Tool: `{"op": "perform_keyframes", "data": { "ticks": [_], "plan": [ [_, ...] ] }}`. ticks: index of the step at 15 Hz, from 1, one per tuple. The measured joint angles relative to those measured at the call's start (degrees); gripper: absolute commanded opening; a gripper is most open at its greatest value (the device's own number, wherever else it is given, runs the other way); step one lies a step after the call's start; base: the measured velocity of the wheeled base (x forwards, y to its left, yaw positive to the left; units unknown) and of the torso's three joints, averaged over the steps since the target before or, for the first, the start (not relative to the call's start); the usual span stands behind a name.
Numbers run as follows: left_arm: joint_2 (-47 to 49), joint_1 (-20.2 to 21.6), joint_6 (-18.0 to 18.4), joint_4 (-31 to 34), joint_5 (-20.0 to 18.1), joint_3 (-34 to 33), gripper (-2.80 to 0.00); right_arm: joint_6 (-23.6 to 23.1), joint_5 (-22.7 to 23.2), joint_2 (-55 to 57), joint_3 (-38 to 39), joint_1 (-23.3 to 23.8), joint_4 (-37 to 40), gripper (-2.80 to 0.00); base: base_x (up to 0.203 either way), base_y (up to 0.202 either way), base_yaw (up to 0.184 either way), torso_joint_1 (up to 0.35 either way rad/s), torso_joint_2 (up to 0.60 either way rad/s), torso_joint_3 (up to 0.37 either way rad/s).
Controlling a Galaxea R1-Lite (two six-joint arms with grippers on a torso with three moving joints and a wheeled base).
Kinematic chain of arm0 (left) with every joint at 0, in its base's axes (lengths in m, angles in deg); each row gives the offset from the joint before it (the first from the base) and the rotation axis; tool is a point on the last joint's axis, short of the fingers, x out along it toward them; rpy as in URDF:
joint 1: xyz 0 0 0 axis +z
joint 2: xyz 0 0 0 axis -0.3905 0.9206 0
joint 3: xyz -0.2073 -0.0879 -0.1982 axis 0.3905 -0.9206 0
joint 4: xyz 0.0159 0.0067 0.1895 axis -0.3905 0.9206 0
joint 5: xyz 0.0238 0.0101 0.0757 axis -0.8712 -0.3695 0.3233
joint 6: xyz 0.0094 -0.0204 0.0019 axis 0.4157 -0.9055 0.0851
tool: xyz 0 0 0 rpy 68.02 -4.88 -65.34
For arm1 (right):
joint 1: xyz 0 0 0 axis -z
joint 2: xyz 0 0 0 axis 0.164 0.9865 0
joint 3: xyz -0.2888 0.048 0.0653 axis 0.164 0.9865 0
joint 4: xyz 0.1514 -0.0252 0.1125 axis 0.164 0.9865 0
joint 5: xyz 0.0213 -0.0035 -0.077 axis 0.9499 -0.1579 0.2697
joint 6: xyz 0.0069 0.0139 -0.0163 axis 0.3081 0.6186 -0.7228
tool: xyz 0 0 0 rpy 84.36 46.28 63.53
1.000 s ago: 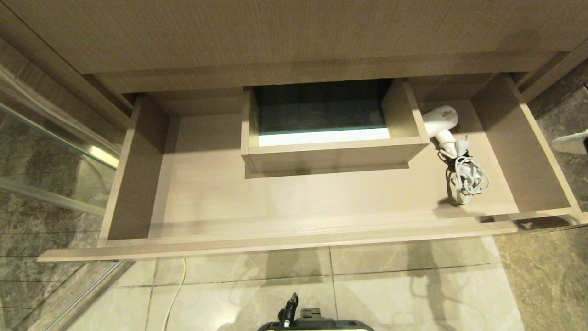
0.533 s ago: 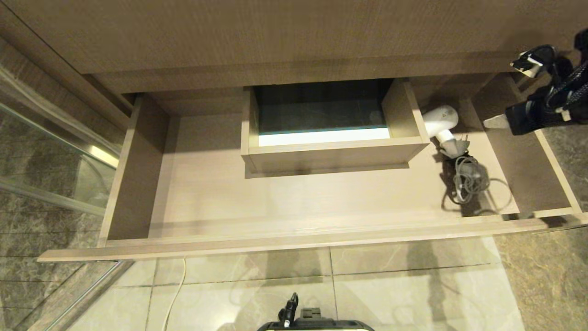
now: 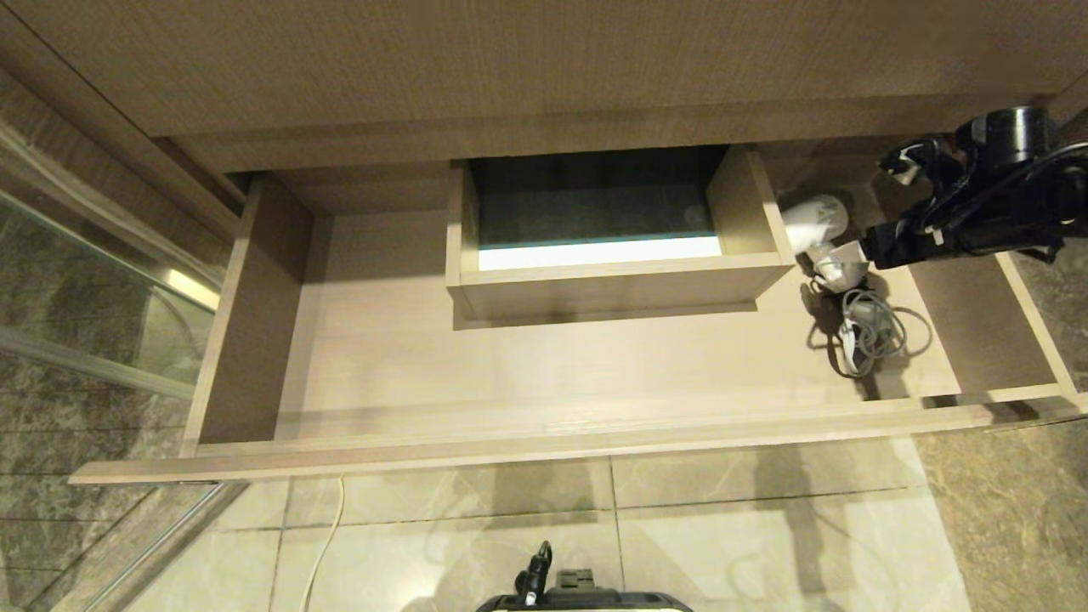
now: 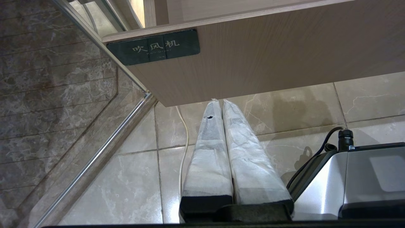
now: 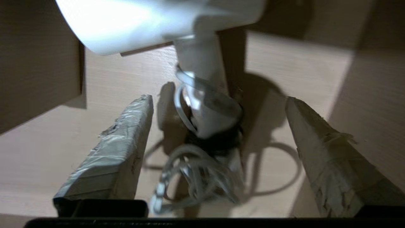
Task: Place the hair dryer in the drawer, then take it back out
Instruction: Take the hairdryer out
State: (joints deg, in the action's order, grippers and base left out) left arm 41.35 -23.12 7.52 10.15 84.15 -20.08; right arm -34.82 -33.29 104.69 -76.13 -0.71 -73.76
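Observation:
The wide wood-grain drawer (image 3: 510,450) stands pulled out. The white hair dryer (image 3: 814,223) lies in its right end, beside the boxed cutout (image 3: 612,280), with its grey cord bundle (image 3: 867,336) nearer the front. My right gripper (image 3: 850,259) reaches in from the right, low over the dryer's handle. In the right wrist view the gripper (image 5: 218,98) is open, its taped fingers (image 5: 120,148) on either side of the hair dryer's handle (image 5: 205,95), not touching it. My left gripper (image 4: 219,102) is shut and empty, parked below the drawer front's dark label (image 4: 153,47).
The drawer's right wall (image 3: 969,306) stands close beside my right arm. A glass shower partition with a metal rail (image 3: 102,255) is at the left. A white cable (image 3: 327,544) runs over the floor tiles near my base (image 3: 586,599).
My right arm has come into view from the right and dropped into the drawer over the dryer's handle, its jaws opening wide. The dryer and the left arm have stayed put.

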Motion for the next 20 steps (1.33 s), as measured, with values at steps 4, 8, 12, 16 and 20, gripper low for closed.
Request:
{"op": "perform_keyframes", "data": {
  "ticks": [4,8,12,16,20],
  "plan": [
    [0.02,0.00,0.00,0.00,0.03,0.00,-2.80,-0.22,0.15,4.33,-3.01,-0.30,-1.68,0.00,0.000,0.000,0.000,0.000,0.00,0.000],
    [0.02,0.00,0.00,0.00,0.01,0.00,-2.80,-0.30,0.13,7.36,-4.63,-1.01,-2.71,0.00,0.000,0.000,0.000,0.000,0.00,0.000],
    [0.02,-0.02,-0.01,0.00,0.00,0.00,-2.80,-0.17,0.11,9.25,-5.08,-1.07,-2.86,0.00,0.000,0.000,0.000,0.000,0.00,0.000],
    [0.02,0.00,0.00,0.00,-0.01,0.00,-2.80,-0.09,0.13,10.48,-5.31,-1.07,-3.06,0.00,0.000,0.000,0.000,0.000,0.00,0.000],
    [0.02,0.00,0.00,0.00,-0.01,0.00,-2.80,-0.11,0.16,11.43,-5.33,-1.07,-3.48,0.00,0.000,0.000,0.000,0.000,0.00,0.000]
  ]
}}
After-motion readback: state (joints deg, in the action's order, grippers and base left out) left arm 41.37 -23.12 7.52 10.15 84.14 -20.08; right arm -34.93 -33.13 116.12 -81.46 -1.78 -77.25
